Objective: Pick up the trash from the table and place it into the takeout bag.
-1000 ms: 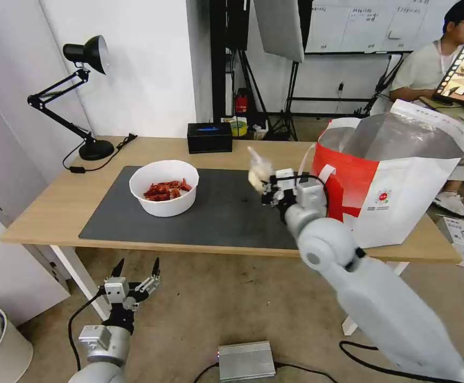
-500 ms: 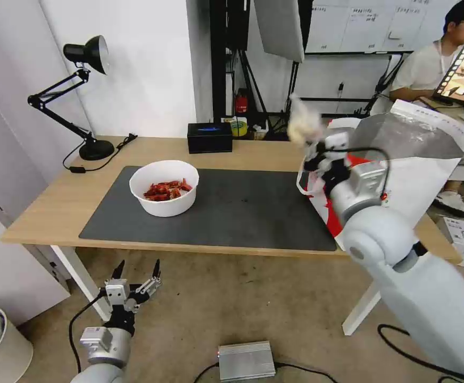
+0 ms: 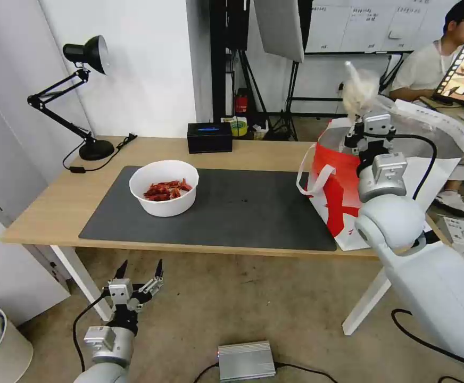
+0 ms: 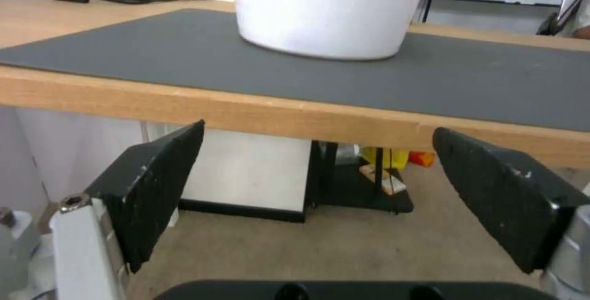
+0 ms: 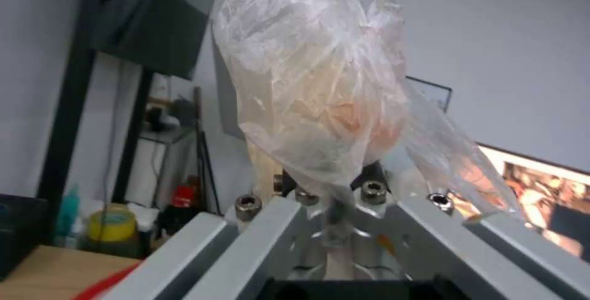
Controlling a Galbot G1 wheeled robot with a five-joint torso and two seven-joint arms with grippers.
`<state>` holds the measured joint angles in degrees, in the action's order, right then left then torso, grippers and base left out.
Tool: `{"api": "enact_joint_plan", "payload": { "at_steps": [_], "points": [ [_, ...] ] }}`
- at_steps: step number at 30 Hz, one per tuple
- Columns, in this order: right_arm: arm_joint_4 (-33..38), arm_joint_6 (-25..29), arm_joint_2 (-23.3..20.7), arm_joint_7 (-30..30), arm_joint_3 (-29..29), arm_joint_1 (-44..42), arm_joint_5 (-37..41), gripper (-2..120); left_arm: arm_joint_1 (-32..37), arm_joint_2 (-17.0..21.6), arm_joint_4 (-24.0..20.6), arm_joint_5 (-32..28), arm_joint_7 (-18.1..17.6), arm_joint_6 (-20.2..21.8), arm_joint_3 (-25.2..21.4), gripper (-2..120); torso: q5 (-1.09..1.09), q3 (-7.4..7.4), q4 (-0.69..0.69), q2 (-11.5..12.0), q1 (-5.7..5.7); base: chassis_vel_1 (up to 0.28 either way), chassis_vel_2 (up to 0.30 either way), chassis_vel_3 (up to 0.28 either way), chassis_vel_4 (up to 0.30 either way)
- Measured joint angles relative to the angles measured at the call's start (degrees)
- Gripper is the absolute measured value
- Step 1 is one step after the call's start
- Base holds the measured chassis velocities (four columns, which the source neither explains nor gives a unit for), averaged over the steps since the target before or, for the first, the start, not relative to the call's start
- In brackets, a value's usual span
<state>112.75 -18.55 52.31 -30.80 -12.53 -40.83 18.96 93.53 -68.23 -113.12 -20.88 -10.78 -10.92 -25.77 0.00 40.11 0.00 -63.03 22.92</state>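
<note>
Right end effector (image 3: 364, 118) clamped on the small clear bag (image 3: 358, 90), held upright above the open mouth of the takeout bag (image 3: 344, 186), which stands at the right end of the tabletop (image 3: 46, 202). One second ago the same end effector carried the bag low over the dark grey mat (image 3: 232, 207), just left of the takeout bag; half a second ago it was at the bag's near-left rim; it has now risen and swung rightward over the foil-lined opening. In the right wrist view the small clear bag (image 5: 320, 83) stands pinched at its base between the closed fingers, its whitish, faintly orange contents visible through the film. The white round bowl (image 3: 164, 187) of red shell scraps sits unmoved on the left part of the mat. Left end effector (image 3: 139, 274) hangs parked below the tabletop's front edge, fingers (image 4: 156, 185) spread apart and holding nothing, essentially as before. The black desk lamp (image 3: 77, 96) and black rectangular box (image 3: 209, 137) remain at the rear.
</note>
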Motion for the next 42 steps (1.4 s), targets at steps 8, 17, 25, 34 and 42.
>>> {"api": "enact_joint_plan", "payload": {
  "at_steps": [8,17,25,34,42],
  "points": [
    [-0.74,-1.63,0.77,-2.73,-0.26,-0.22,3.82,0,-1.28,0.08,0.74,-0.08,0.0,-0.16,0.87,100,0.0,0.0,0.0,0.0,0.0,0.0,0.0,0.0,0.0],
    [-0.92,-2.61,0.79,-5.11,-0.92,-0.3,7.84,16,-1.81,0.07,1.19,-0.11,0.07,-0.16,1.35,100,0.0,0.0,0.0,0.0,0.0,0.0,0.0,0.0,0.0],
    [-0.66,-3.79,0.75,-5.66,-0.45,0.81,9.88,46,-1.71,0.04,0.82,-0.1,0.08,-0.17,1.39,100,0.0,0.0,0.0,0.0,0.0,0.0,0.0,0.0,0.0],
    [0.52,-4.41,-0.15,-5.89,-0.56,0.83,10.66,76,-0.79,0.14,-0.07,-0.09,0.08,-0.18,0.37,100,0.0,0.0,0.0,0.0,0.0,0.0,0.0,0.0,0.0],
    [1.54,-4.92,-1.86,-5.94,-1.34,-0.22,12.28,99,-0.52,-0.08,-0.9,-0.02,0.07,-0.07,0.51,100,0.0,0.0,0.0,0.0,0.0,0.0,0.0,0.0,0.0]
  ]
}}
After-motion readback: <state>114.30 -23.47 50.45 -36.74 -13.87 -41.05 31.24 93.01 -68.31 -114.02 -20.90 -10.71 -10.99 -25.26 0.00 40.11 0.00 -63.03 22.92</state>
